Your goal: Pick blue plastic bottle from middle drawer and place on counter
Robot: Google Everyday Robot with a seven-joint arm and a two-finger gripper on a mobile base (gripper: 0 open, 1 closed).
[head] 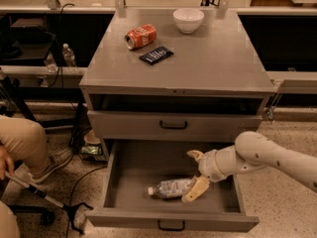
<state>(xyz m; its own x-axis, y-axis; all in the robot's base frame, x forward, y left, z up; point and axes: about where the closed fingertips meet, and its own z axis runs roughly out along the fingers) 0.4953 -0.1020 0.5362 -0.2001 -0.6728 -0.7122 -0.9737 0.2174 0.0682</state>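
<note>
The blue plastic bottle (171,187) is lying on its side in the pulled-out middle drawer (138,165). It is small and clear, with a pale printed label, and its white cap is pointing toward 9 o'clock. It is resting toward 6 o'clock of the tray's centre and is the only thing in the tray. I am holding my gripper (195,172) inside the drawer at the bottle's 3 o'clock end, with the jaws spread wide. The nearer one is sitting right by the bottle's base, though I cannot tell whether it is touching. On the worktop (208,58) above, a white bowl (188,20) is standing at 12 o'clock. A red soda can (140,36) is lying at 10 o'clock, with a dark packet (156,55) just beside it.
</note>
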